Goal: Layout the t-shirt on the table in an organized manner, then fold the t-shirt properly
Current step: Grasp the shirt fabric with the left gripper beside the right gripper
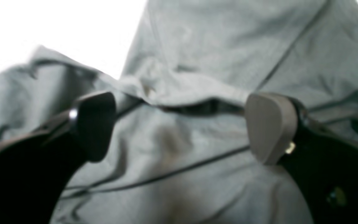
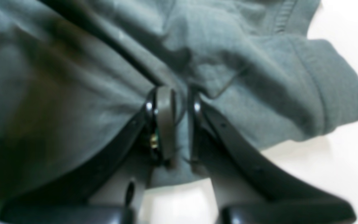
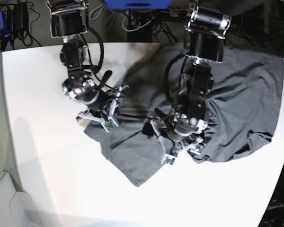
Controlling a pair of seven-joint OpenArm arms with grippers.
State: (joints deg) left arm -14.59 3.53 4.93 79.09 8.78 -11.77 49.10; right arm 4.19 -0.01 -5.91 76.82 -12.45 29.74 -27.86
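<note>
Pinching a fold of the t-shirt [image 2: 235,102] between narrowly set jaws on the right gripper [image 2: 179,124], likely anchoring that edge for spreading. Standing wide apart and gripping nothing on the left gripper [image 1: 179,124], hovering just over rumpled cloth at centre frame. Lying crumpled across the upper right of the table [image 3: 47,156] in the base view, not yet laid flat.

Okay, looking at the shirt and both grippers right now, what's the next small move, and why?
Probably lower the open left gripper onto the raised fold of the t-shirt between its fingers and close. The right gripper already pinches cloth, and the shirt lies crumpled on the table.
</note>
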